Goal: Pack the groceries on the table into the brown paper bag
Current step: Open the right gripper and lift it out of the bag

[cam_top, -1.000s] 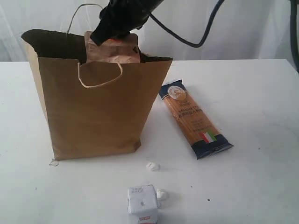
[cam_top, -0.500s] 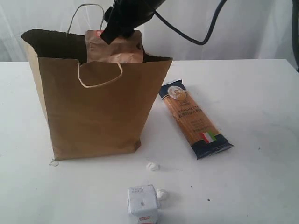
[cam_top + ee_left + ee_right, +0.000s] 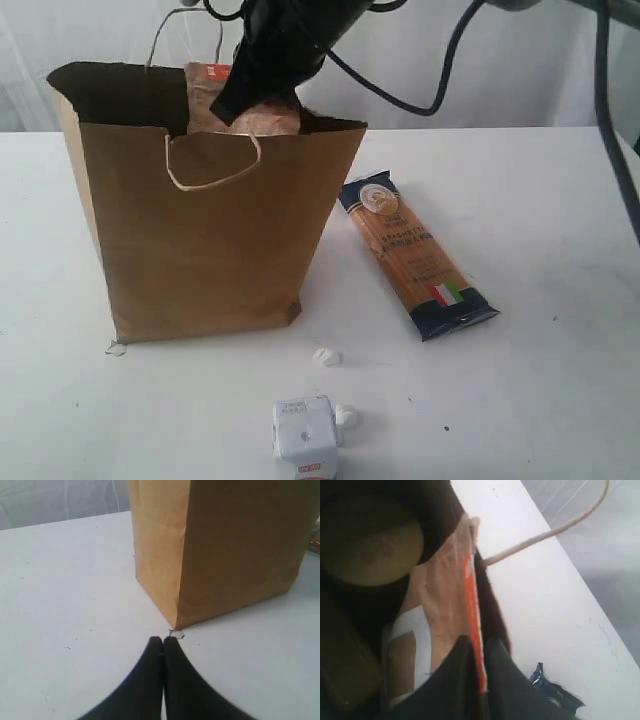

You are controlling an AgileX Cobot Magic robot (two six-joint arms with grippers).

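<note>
your right gripper (image 3: 228, 105) was at the mouth of the brown paper bag (image 3: 215, 240); its fingers (image 3: 455, 670) were pinched close on the orange top edge of the brown orange-labelled pouch (image 3: 268, 118); the pouch stood upright inside the bag, with its top poking above the rim; deeper in the bag, beside the pouch, the right wrist view showed the jar with olive lid (image 3: 370, 540); your left gripper (image 3: 163, 642) was clenched on nothing, fingertips pressed together, well above the table (image 3: 540, 380) and short of the bag; the bag stood upright on the table, its front cord handle (image 3: 212, 165) drooping over the front face; the long spaghetti packet (image 3: 415, 255) lay flat on the table to the right of the bag, near it but apart; the white carton (image 3: 305, 435) sat at the near edge of the exterior view, in front of the bag; one tiny white lump (image 3: 346, 416) lay just beside the carton, and another between carton and bag.
</note>
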